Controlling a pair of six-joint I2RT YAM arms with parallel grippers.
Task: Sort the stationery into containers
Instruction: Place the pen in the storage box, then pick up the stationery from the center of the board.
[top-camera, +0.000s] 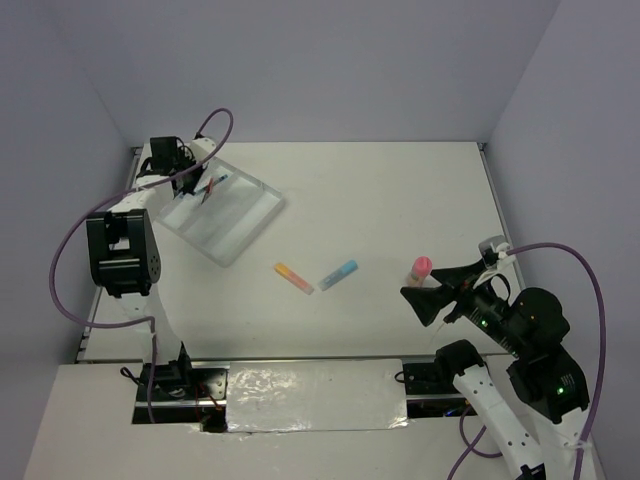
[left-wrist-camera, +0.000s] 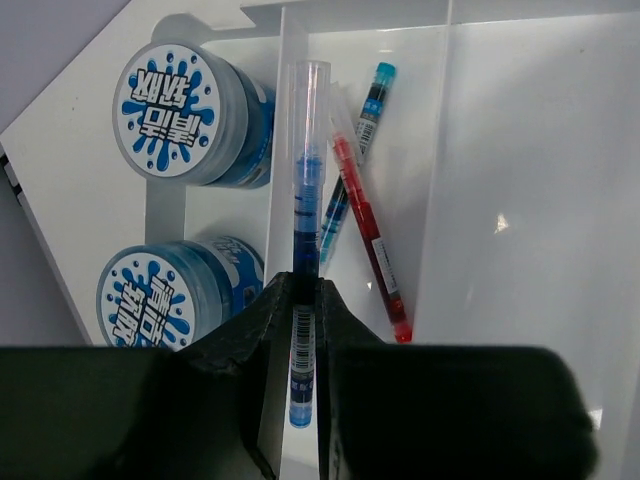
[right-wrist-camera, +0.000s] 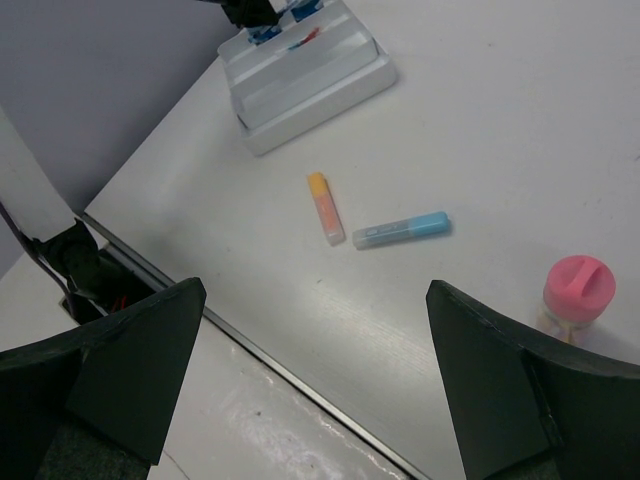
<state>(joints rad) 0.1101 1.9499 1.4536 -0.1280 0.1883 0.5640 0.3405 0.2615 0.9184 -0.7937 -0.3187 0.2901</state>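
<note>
My left gripper (left-wrist-camera: 304, 300) is shut on a blue pen (left-wrist-camera: 307, 180) and holds it over the white divided tray (left-wrist-camera: 520, 200), along the wall between two compartments. A red pen (left-wrist-camera: 370, 235) and a teal pen (left-wrist-camera: 362, 125) lie in the compartment beside it. Two blue-white tubs (left-wrist-camera: 180, 110) (left-wrist-camera: 165, 295) sit in the end compartment. In the top view the left gripper (top-camera: 205, 185) is over the tray (top-camera: 240, 215) at far left. My right gripper (right-wrist-camera: 315, 290) is open and empty above the table's front. The orange marker (right-wrist-camera: 325, 207), light-blue marker (right-wrist-camera: 403, 229) and pink-capped glue stick (right-wrist-camera: 575, 290) lie beyond it.
In the top view the orange marker (top-camera: 294, 278) and light-blue marker (top-camera: 338, 274) lie mid-table, the glue stick (top-camera: 421, 268) stands just by the right gripper (top-camera: 428, 297). Purple cables loop beside both arms. Walls close the table on three sides.
</note>
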